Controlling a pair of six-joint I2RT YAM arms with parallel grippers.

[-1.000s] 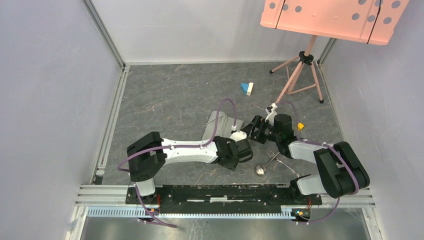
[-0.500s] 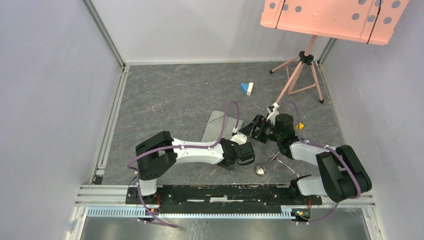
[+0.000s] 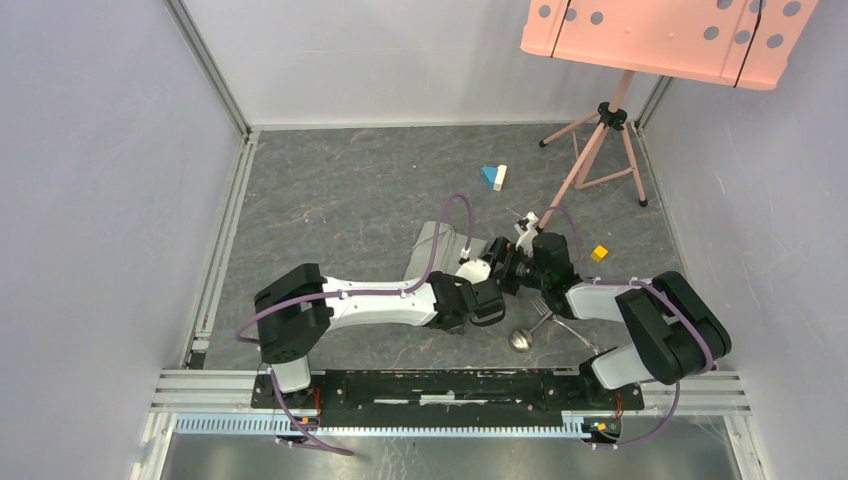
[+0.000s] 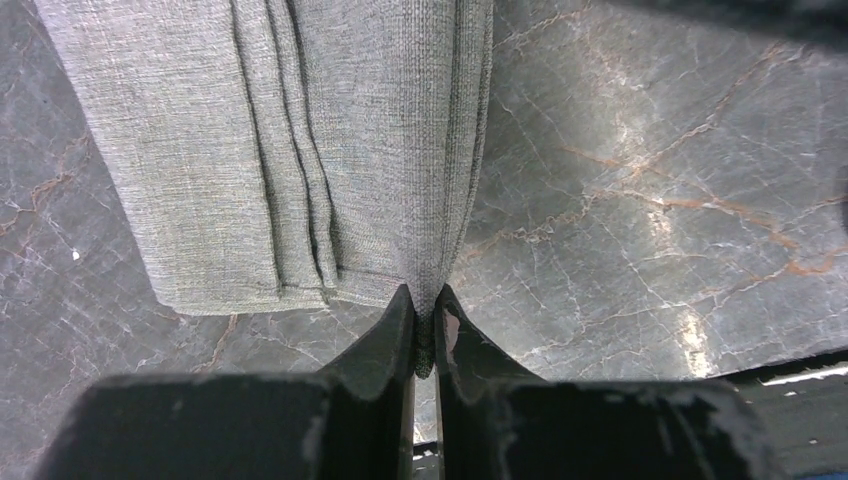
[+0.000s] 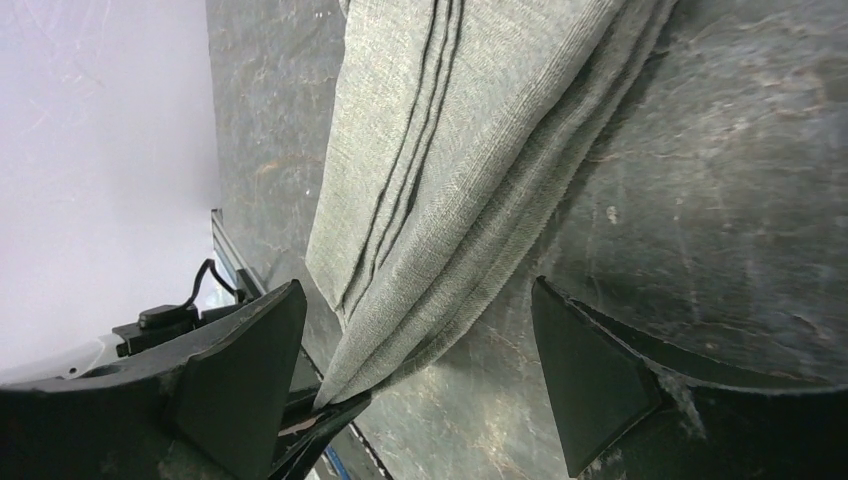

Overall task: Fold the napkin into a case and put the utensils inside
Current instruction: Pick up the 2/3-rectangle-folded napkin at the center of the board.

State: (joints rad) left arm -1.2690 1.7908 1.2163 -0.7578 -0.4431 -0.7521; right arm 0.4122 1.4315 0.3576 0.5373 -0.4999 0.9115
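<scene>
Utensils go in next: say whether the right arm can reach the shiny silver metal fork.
Probably yes: the right gripper stands open, gripping nothing; the silver fork lies in the open close beside that arm.

Overhead view; both wrist cameras near napkin (image 4: pixel 300 150).

The napkin (image 3: pixel 432 247) is laid folded mid-table (image 3: pixel 330 190), with its near corner pinched between the tips of the left gripper (image 4: pixel 425 308). The right gripper (image 5: pixel 418 292) is set just right of the napkin, the cloth's edge lying between its spread fingers. The fork (image 3: pixel 545 306) and spoon (image 3: pixel 520 340) are placed close together, right of the napkin and nearer, partly under the right arm. Two blocks (image 3: pixel 494 177) are found behind the napkin, touching each other. A small block (image 3: pixel 599 253) lies further right, and the tripod (image 3: pixel 598 140) is stood far right.
</scene>
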